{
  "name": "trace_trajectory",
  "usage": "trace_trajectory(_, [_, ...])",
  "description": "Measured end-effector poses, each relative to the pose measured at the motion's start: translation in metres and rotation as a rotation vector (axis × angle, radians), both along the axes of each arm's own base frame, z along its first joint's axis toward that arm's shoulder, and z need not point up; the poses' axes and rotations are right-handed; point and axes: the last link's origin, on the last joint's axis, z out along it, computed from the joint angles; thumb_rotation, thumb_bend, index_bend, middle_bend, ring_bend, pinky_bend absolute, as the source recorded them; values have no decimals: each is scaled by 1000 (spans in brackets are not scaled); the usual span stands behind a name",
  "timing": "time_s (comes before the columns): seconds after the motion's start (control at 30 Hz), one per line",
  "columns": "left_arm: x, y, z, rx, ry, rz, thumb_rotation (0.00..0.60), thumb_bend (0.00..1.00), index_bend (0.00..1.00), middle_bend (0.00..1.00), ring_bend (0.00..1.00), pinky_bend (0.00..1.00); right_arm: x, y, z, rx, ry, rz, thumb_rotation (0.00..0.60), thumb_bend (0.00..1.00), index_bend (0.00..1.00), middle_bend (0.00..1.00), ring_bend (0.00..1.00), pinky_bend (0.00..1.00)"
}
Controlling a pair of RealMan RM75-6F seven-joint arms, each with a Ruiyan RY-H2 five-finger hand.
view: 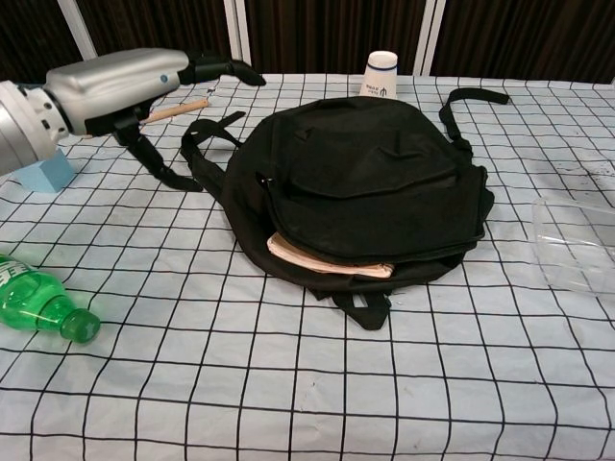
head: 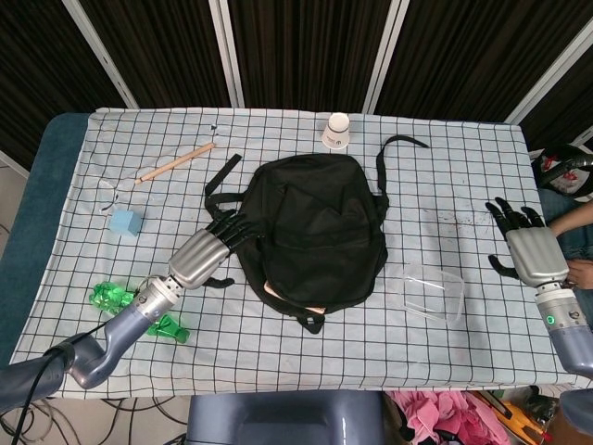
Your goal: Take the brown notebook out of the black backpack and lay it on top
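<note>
The black backpack [head: 310, 232] [view: 360, 187] lies flat mid-table, its opening toward the near edge. The brown notebook [view: 329, 258] [head: 287, 298] pokes out of that opening, mostly hidden inside. My left hand [head: 211, 247] [view: 135, 82] hovers at the backpack's left side, fingers extended toward it, holding nothing. My right hand [head: 525, 245] hangs at the table's right edge, fingers spread and empty, far from the bag.
A green bottle [head: 139, 311] [view: 43, 307] lies near my left forearm. A blue cube [head: 125, 222] [view: 43, 171], a wooden stick [head: 176, 162] and a white cup [head: 336, 131] [view: 381, 74] sit farther back. A clear plastic box [head: 433, 292] [view: 577, 240] rests right of the backpack.
</note>
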Motion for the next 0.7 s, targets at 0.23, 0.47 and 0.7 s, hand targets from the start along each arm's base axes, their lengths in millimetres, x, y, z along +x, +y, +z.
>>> trace_trajectory(0.23, [-18,-18,-21,-26,38,-11,600,72,154,140,0,0,-3,5,9,-27,3,-19,600,284,0,20,178,95])
trace_trajectory(0.47, [-7,-14,-44,-52,30,-19,600,72,155,162,0,0,-4,9,12,-42,-5,-18,600,284,0,20,179,95])
trace_trajectory(0.7, [16,-5,-62,-54,50,-70,600,91,171,188,0,0,-8,10,14,-41,1,-24,600,284,0,20,179,95])
